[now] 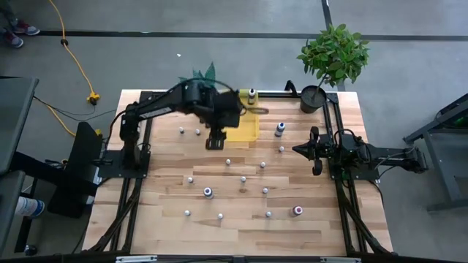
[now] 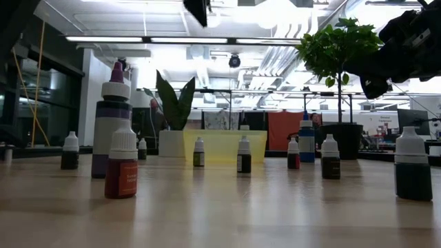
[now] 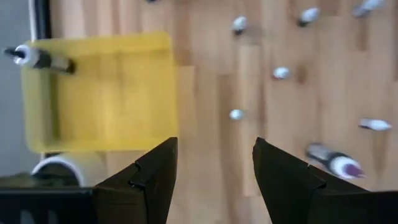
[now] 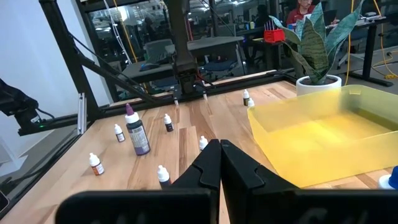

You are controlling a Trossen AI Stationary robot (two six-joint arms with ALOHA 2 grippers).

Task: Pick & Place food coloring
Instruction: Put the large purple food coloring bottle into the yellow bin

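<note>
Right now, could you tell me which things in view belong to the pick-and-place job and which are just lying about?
Part of the job:
- food coloring bottles scattered over the table
- yellow tray, one bottle standing in it in the left wrist view
- left gripper, open, empty, above the tray's edge

Just lying about:
- potted plant
- snake plant
- right gripper, shut, waiting at the right side

Wooden table (image 1: 161,219), scattered food coloring (image 1: 208,192), yellow tray (image 1: 251,128)
</note>
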